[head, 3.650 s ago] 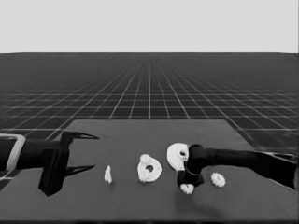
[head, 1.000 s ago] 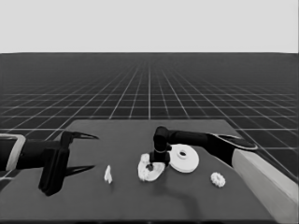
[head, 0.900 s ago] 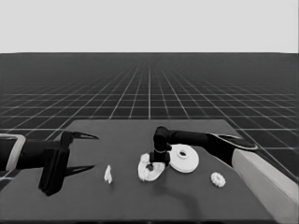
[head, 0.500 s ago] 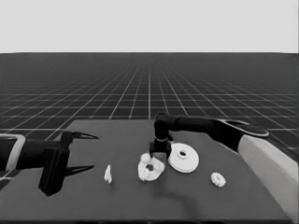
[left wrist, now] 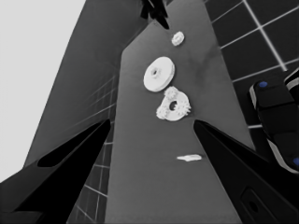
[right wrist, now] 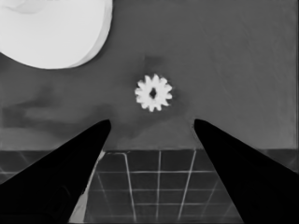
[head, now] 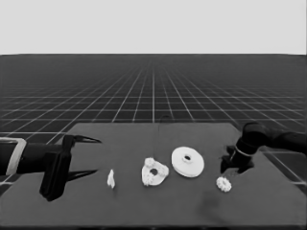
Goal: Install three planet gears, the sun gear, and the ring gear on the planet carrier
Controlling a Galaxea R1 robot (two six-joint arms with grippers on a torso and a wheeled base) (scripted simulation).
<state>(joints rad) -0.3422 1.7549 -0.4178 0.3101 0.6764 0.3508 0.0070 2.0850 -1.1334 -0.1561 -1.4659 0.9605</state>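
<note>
The smaller round part (head: pixel 154 173) lies mid-table with three small gears on it, also seen in the left wrist view (left wrist: pixel 174 106). To its right lies the larger round part (head: pixel 187 161), bare on the table. One loose gear (head: pixel 223 184) rests near the table's right end. My right gripper (head: pixel 229 167) hovers just behind that gear, open and holding nothing. Its wrist view shows the gear (right wrist: pixel 153 93) beyond the spread fingers of the right gripper (right wrist: pixel 152 122) and an edge of the larger round part (right wrist: pixel 51 28). My left gripper (head: pixel 98 155) waits open over the table's left end.
A thin white piece (head: pixel 111 178) lies on the table between the left gripper and the smaller round part. The table's right edge (head: pixel 268 167) runs close behind the right gripper, with grid floor past it. Dark machinery with blue lights (left wrist: pixel 275 116) shows in the left wrist view.
The right gripper has left the smaller round part, where it set down a gear, and swung right to hover by the loose gear. The left arm has stayed still.
</note>
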